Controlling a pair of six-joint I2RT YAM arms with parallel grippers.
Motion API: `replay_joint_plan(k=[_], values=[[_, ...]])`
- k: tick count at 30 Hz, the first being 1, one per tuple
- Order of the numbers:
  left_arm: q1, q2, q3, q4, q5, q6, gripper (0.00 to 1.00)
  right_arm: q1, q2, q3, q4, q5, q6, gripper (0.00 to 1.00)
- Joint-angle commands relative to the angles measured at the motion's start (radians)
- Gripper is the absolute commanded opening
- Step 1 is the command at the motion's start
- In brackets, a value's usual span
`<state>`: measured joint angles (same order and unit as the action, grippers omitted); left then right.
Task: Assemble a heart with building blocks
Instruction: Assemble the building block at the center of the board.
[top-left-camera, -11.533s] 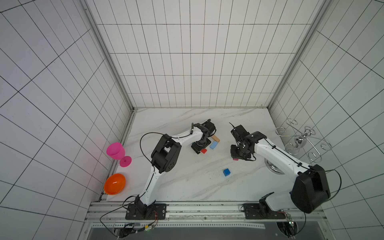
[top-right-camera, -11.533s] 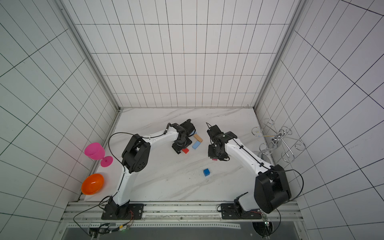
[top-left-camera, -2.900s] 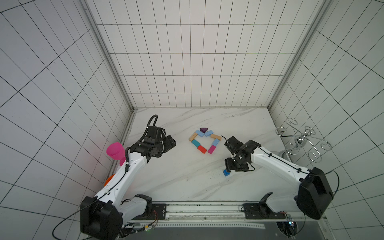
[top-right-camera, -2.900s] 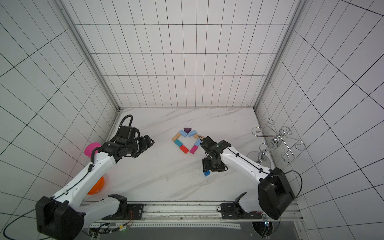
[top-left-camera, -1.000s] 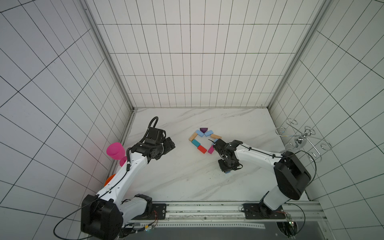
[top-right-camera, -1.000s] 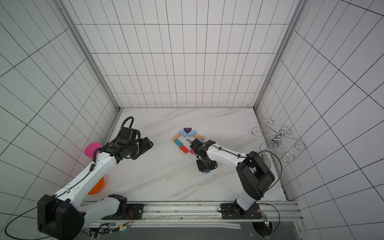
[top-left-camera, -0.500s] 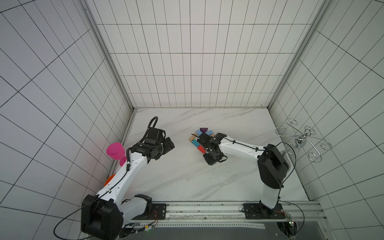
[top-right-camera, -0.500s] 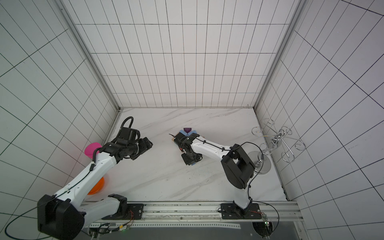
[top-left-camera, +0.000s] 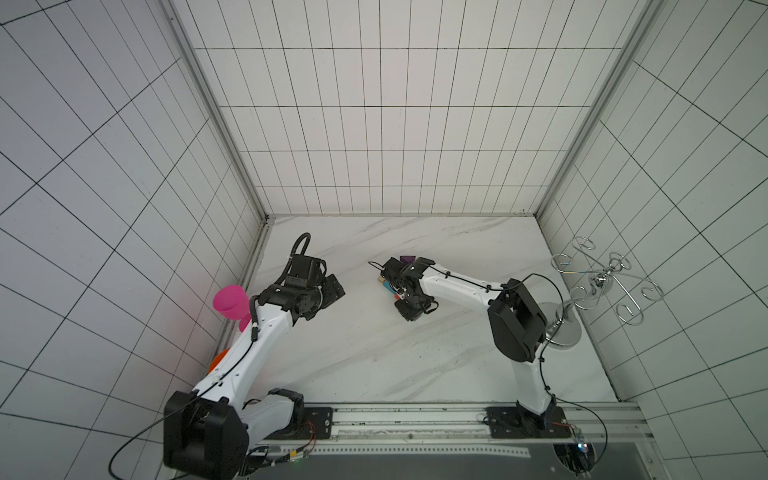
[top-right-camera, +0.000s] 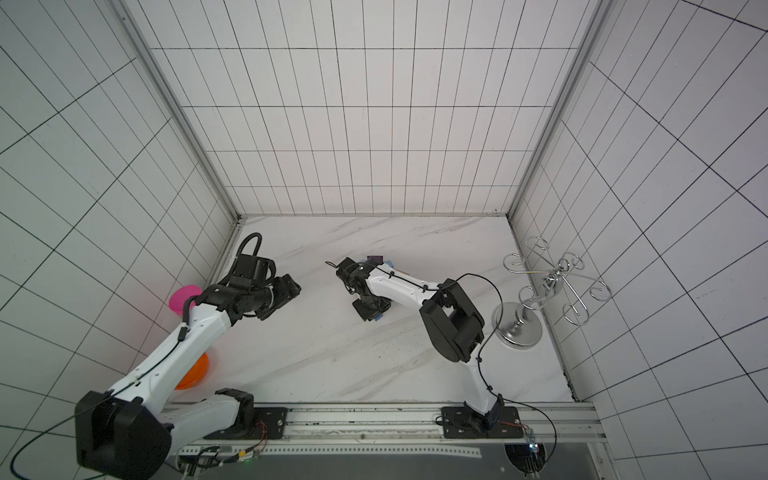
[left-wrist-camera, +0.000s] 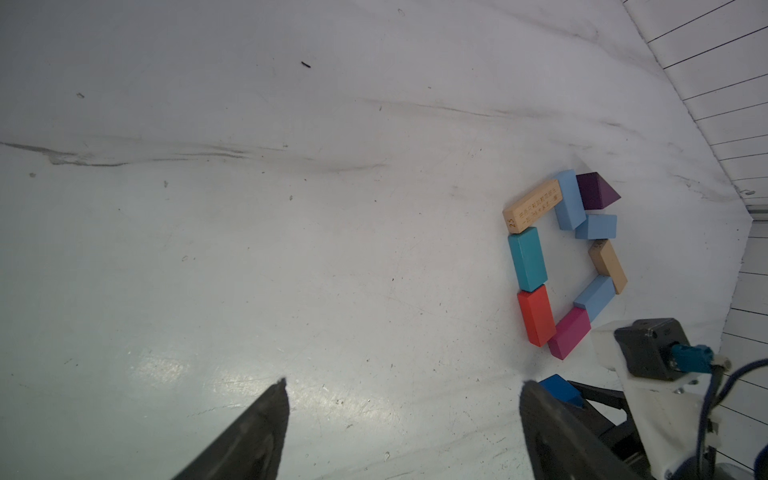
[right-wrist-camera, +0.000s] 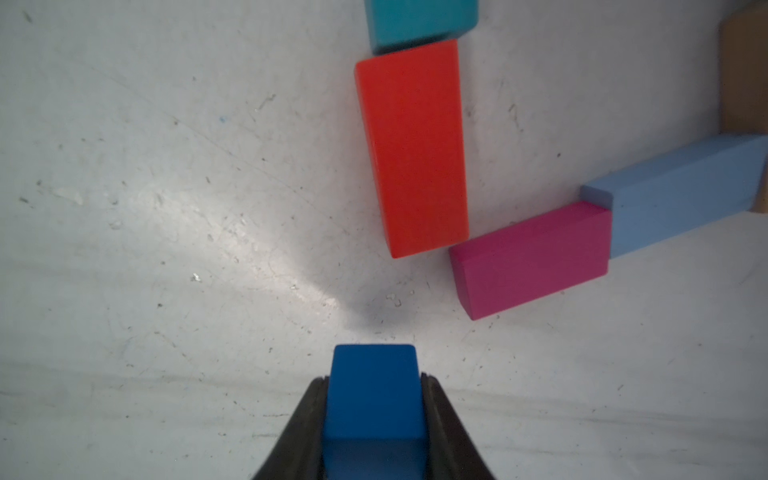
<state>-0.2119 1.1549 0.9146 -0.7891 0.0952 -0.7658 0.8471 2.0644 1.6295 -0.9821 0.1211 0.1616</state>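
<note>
Right gripper (right-wrist-camera: 374, 377) clamps the blue cube (right-wrist-camera: 374, 399), apparently just off the table, just near of where red block (right-wrist-camera: 415, 145) and magenta block (right-wrist-camera: 532, 262) converge, the heart (left-wrist-camera: 528, 257) lacking its point. Left gripper (left-wrist-camera: 403, 382), jaws wide and empty, stands left, clear.

There are eight oblong blocks (left-wrist-camera: 536, 314), one cube (right-wrist-camera: 374, 395), one wedge (left-wrist-camera: 596, 191), one goblet (top-left-camera: 227, 301), one bowl (top-right-camera: 195, 372) and one wire rack (top-left-camera: 567, 328).

Left pincer (left-wrist-camera: 403, 382) gapes wide; right pincer (right-wrist-camera: 374, 377) is clamped, wrist seemingly angled downward.
</note>
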Motion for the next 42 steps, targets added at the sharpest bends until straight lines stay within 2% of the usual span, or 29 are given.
replay_joint_plan(k=[1,25,42], values=[[0.008,0.003,-0.006,-0.002,-0.003,0.02,0.86,0.006,0.029,0.056,-0.033,0.035,-0.038,0.16],[0.02,0.04,-0.026,0.034,0.007,0.014,0.86,-0.073,0.09,0.096,0.015,-0.044,-0.097,0.15],[0.025,0.049,-0.028,0.044,0.012,0.008,0.86,-0.085,0.107,0.11,0.017,-0.039,-0.114,0.16]])
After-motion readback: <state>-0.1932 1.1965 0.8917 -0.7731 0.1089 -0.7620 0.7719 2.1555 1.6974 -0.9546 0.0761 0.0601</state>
